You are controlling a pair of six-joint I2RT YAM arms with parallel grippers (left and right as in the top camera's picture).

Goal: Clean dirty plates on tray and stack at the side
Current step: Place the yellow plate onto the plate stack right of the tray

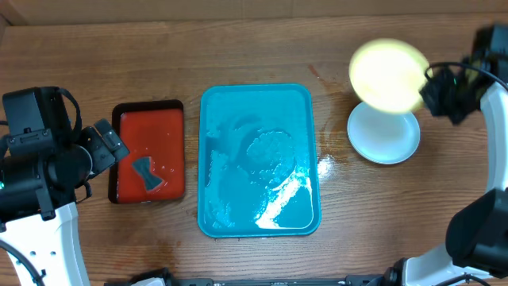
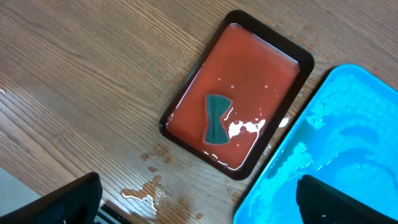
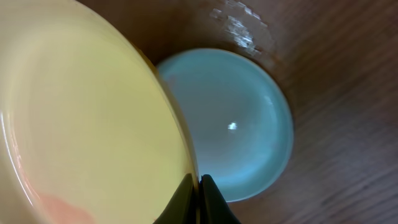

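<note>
My right gripper [image 1: 430,86] is shut on the rim of a pale yellow plate [image 1: 387,75] and holds it tilted in the air, right of the tray. In the right wrist view the fingertips [image 3: 199,186] pinch that plate's [image 3: 81,118] edge, and a faint pink smear shows near its lower left. Under it a light teal plate [image 3: 239,124] lies flat on the table [image 1: 383,131]. The turquoise tray [image 1: 238,199] sits in the middle, wet, with no plate on it. My left gripper [image 1: 111,144] stands open beside the red tray, its jaws wide apart [image 2: 199,211] over wet wood.
A small red tray [image 1: 148,127] with a black rim lies left of the turquoise tray [image 2: 336,143] and holds reddish water and a dark sponge [image 1: 148,175]. Puddles [image 1: 327,164] lie on the wood by the trays [image 2: 149,190] and right of the turquoise tray.
</note>
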